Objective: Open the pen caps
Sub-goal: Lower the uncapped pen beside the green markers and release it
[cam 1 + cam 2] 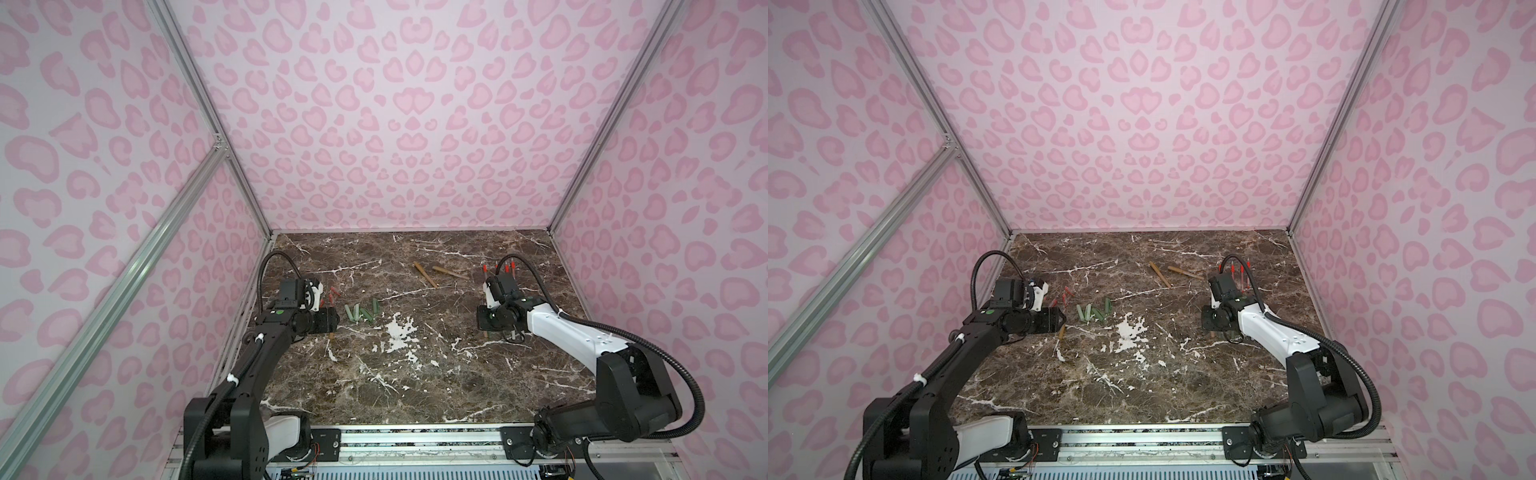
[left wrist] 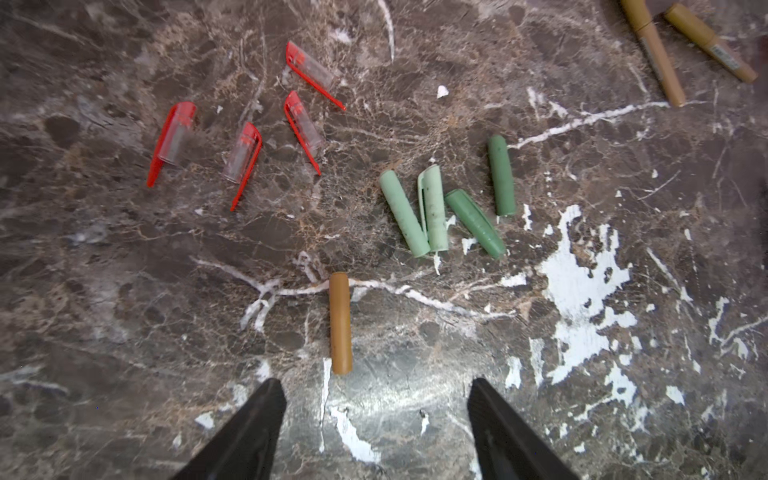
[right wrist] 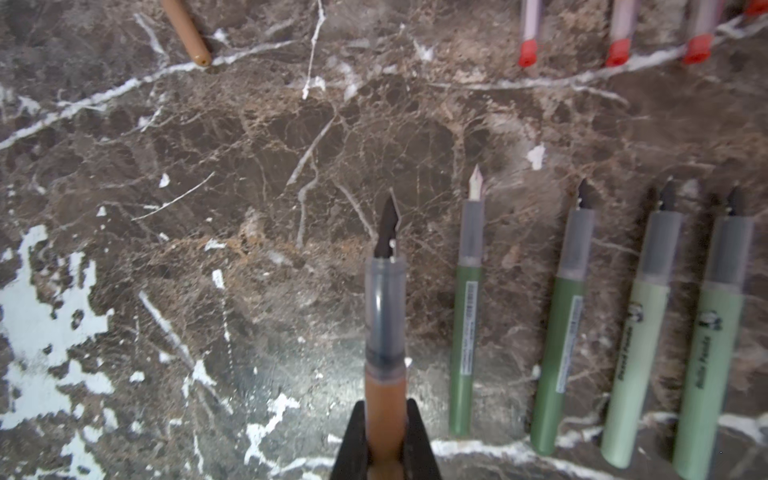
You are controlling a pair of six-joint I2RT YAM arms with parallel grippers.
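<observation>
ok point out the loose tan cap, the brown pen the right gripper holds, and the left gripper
tan cap (image 2: pixel 340 323): left wrist view, middle of its barrel
brown pen (image 3: pixel 385 395): right wrist view, brown body beside the clear section
left gripper (image 2: pixel 375 384): left wrist view, midway between its open fingertips

Pink leopard-print walls (image 1: pixel 415 124) enclose a brown marble tabletop (image 1: pixel 415 374).

**Loose caps ahead of the left claw (image 2: pixel 374 384)**

A tan cap (image 2: pixel 340 323) lies flat just beyond the claw's tips, untouched. Farther ahead, four green caps (image 2: pixel 434 208) lie bunched, two pale and two dark. Four clear, red-clipped caps (image 2: pixel 245 153) lie scattered beside them.
</observation>
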